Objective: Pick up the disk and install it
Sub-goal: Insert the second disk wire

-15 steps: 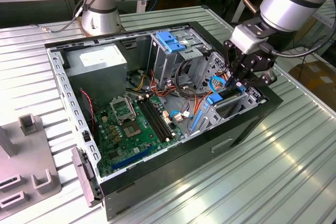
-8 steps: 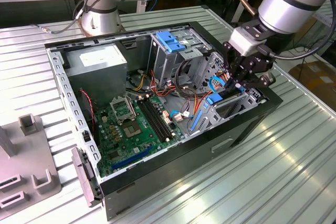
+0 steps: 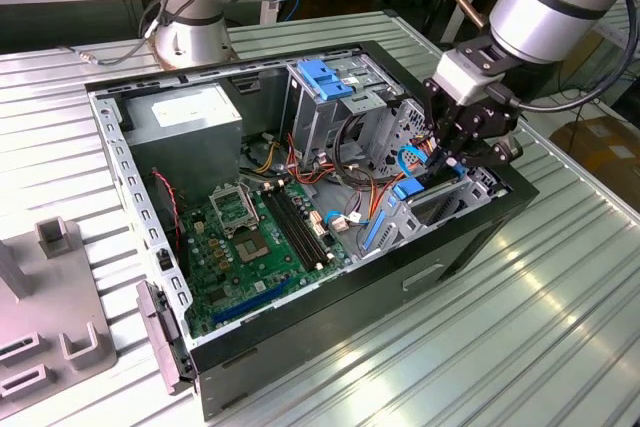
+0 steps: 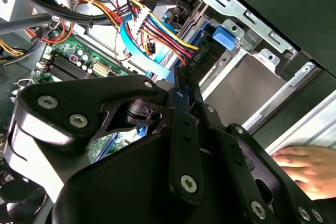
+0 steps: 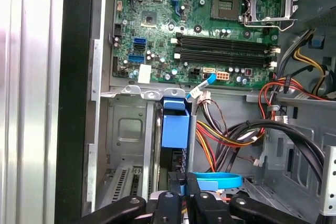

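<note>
Fingers (image 5: 181,192): closed edge-on upon the disk (image 5: 174,124), which stands on its long side in the drive bay of the computer case (image 3: 300,347), its long axis running straight away from the fingers, down into the bay. Blue rail tab at the disk's outer end. Beside the disk inside the case: bundled coloured cables (image 5: 236,129). Beyond: motherboard (image 5: 210,35). Outside the case: ribbed metal table (image 3: 480,337); a person's hand (image 4: 307,163) rests there.

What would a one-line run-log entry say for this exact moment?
end effector: shut on disk | disk: on edge, in bay of open computer case | person's hand: resting beside case
</note>
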Robot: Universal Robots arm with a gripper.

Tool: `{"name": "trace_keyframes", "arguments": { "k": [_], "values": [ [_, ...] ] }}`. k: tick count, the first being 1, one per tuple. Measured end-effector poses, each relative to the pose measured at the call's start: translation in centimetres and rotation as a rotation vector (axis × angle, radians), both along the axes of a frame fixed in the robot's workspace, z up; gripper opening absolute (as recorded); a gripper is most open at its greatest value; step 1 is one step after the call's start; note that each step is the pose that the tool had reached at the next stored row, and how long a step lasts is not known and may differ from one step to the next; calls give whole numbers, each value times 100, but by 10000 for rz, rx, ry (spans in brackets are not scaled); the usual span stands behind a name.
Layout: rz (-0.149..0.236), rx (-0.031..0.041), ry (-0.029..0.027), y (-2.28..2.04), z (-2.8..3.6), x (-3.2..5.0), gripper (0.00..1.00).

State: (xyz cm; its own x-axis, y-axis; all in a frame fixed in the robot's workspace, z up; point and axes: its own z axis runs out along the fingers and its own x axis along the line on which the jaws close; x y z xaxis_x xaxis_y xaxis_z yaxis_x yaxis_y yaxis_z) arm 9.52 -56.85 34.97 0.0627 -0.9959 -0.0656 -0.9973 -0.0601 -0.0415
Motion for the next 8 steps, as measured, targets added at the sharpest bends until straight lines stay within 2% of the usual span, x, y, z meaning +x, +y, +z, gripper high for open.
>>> {"name": "trace_keyframes", "arguments": {
  "k": [8],
  "values": [
    [-1,71,0,0,-43,0,16]
  ]
}}
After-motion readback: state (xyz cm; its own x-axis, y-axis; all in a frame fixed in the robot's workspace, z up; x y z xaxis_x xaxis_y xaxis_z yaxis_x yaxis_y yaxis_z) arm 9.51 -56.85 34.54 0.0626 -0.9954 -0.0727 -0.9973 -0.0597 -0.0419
